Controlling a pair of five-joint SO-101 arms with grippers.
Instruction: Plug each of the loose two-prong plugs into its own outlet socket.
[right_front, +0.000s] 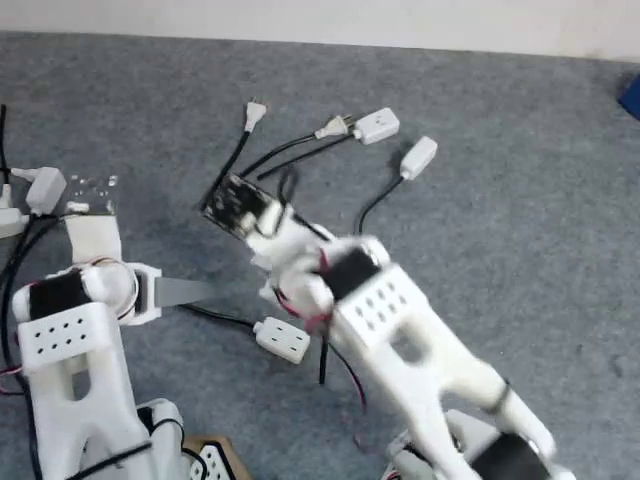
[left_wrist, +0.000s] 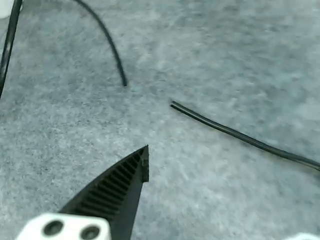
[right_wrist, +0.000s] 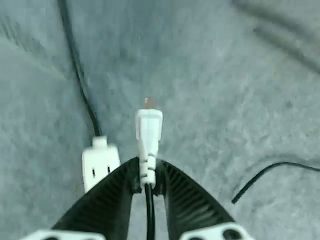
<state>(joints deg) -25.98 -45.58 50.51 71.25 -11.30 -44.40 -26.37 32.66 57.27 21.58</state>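
slim white two-prong plug (right_wrist: 149, 127), black cord (right_wrist: 149, 210), in right gripper (right_wrist: 148, 167)

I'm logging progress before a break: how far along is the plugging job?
Done: the far plug looks seated in the far socket, though I can't be certain. In hand: the right pincer is shut on the held plug, beside the near socket. Left: the held plug is not yet inserted, and the loose plug lies untouched on the carpet.

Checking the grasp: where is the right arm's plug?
In the right wrist view, the plug sits clamped in the right gripper, with a white outlet socket close beside it on the grey mat.
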